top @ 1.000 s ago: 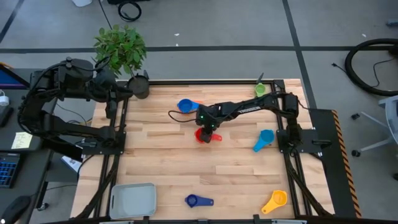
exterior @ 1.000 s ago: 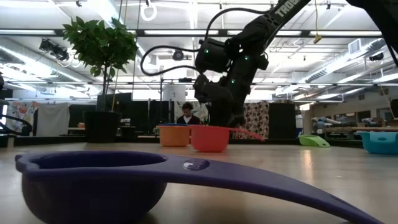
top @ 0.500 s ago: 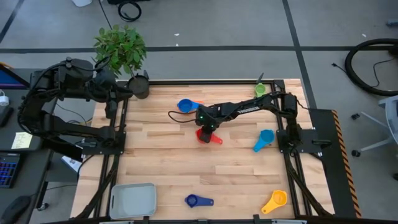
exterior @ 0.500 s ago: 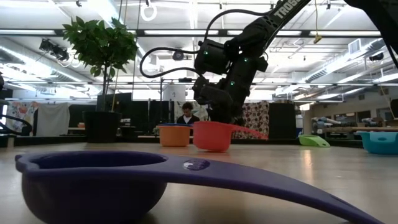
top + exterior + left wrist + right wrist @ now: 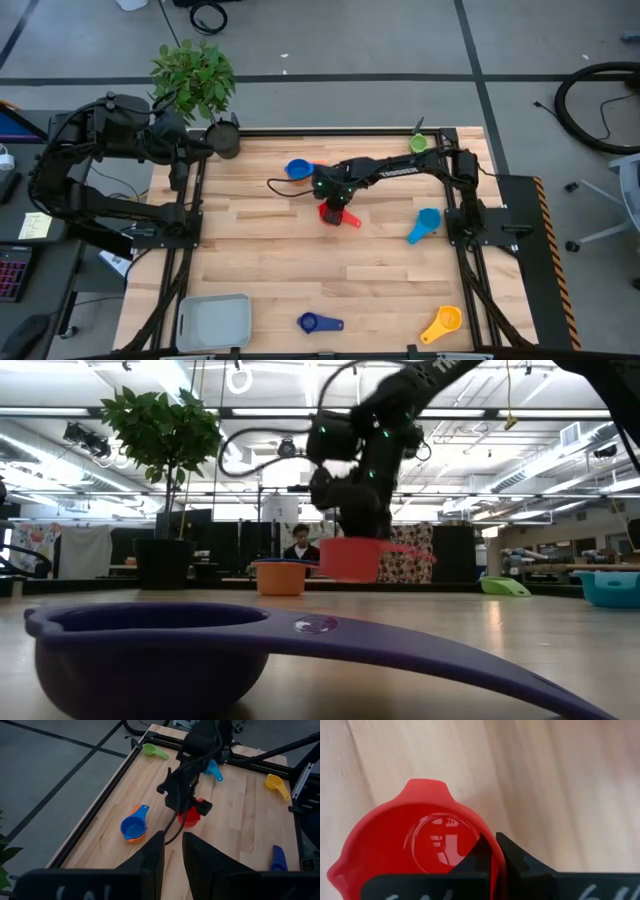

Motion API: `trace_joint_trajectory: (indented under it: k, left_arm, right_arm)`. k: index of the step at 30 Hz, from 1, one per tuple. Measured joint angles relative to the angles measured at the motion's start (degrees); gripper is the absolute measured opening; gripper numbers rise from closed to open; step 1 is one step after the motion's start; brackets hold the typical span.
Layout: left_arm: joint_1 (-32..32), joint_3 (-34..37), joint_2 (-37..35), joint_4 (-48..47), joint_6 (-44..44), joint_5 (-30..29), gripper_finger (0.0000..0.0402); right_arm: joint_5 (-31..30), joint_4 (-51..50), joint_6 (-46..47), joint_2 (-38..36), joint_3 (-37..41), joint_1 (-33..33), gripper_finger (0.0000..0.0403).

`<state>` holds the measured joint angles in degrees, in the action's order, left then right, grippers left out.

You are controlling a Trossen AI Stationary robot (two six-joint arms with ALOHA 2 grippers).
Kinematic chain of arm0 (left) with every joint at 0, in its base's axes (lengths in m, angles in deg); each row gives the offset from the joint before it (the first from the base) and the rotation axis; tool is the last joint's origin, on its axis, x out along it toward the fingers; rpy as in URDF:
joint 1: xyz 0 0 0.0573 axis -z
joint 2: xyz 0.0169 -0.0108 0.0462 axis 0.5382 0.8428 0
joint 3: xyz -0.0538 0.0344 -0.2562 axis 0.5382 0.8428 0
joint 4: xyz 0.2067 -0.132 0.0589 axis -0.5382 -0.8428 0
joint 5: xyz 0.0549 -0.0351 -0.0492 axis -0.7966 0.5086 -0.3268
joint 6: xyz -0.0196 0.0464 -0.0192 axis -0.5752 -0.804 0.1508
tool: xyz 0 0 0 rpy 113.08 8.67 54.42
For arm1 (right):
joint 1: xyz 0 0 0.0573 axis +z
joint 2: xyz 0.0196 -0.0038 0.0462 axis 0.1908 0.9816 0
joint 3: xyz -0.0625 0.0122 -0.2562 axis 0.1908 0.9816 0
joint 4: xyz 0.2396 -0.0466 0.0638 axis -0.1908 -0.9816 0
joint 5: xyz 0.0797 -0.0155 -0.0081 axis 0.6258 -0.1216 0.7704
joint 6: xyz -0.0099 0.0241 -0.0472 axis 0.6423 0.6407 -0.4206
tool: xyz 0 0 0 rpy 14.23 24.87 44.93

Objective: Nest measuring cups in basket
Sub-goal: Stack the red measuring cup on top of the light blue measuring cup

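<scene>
The red measuring cup [image 5: 335,213] hangs above the middle of the table with my right gripper [image 5: 492,840] shut on it; in the low view the red cup [image 5: 350,558] is clear of the wood. A blue cup sits in an orange one [image 5: 298,169] just beyond. The green cup [image 5: 418,143], light blue cup [image 5: 425,222], yellow cup [image 5: 443,322] and dark blue cup [image 5: 318,323] lie apart on the table. The grey basket [image 5: 213,320] stands at the near left corner. My left gripper [image 5: 173,852] waits raised over the far left corner, open by a narrow gap. My right gripper holds the red cup by its rim [image 5: 481,824], one finger [image 5: 480,851] inside the bowl and the other finger [image 5: 515,852] outside the wall. The fingers come from above, pointing steeply down. The cup hangs about level, mouth up, lifted clear, its handle [image 5: 405,550] sticking out sideways.
A dark plant pot [image 5: 225,140] with a leafy plant [image 5: 193,78] stands at the far left corner, beside my left arm. Bare wood lies between the red cup and the basket. Black frame rails [image 5: 185,250] run along the left and right edges.
My right gripper has risen and tipped a little, taking the red cup with it. The cup stood on the table a second ago, came up tilted, and now hangs clear and about level, slightly nearer the far edge.
</scene>
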<state>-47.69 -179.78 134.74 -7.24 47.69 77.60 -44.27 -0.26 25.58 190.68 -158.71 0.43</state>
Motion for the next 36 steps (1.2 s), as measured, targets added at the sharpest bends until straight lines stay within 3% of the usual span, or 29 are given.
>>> trace_joint_trajectory:
  k: [13, 24, 36]
  left_arm:
    - [0.0, 0.0, 0.0, 0.0, 0.1, 0.0, 0.0073]
    - [0.0, 0.0, 0.0, 0.2, 0.1, 0.0, 0.0073]
    - [0.0, 0.0, 0.1, 2.0, 1.6, -1.1, 0.0073]
  right_arm:
    - [1.9, -9.6, -8.3, 0.0, -19.6, -7.1, 0.0014]
    - [5.3, -8.7, -11.6, 0.6, -24.9, -10.2, 0.0013]
    - [5.6, -3.4, -11.6, 0.6, -25.3, -12.2, 0.0013]
